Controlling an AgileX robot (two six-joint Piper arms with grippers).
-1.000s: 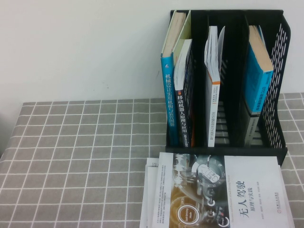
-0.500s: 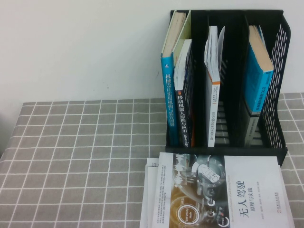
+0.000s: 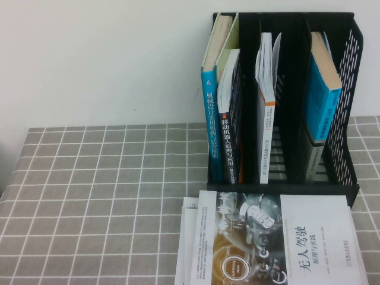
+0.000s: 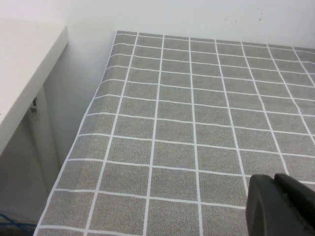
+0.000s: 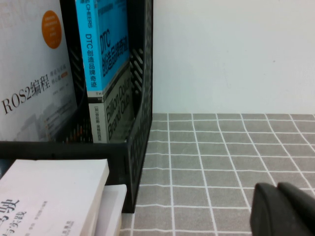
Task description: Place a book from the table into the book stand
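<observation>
A book (image 3: pixel 279 243) with a dark and white cover lies flat on top of a stack at the table's front, just before the black book stand (image 3: pixel 285 101). The stand holds several upright books in its three slots. Neither arm shows in the high view. My left gripper (image 4: pixel 278 183) is shut and empty above bare grey checked cloth near the table's left edge. My right gripper (image 5: pixel 278 191) is shut and empty over the cloth to the right of the stand (image 5: pixel 140 123), with the stack's corner (image 5: pixel 54 191) beside it.
A grey checked cloth (image 3: pixel 101 202) covers the table, with a white wall behind. A white shelf (image 4: pixel 24 64) stands off the table's left edge. The stand's right slot holds a blue book (image 5: pixel 106 44) and a darker book (image 5: pixel 34 73).
</observation>
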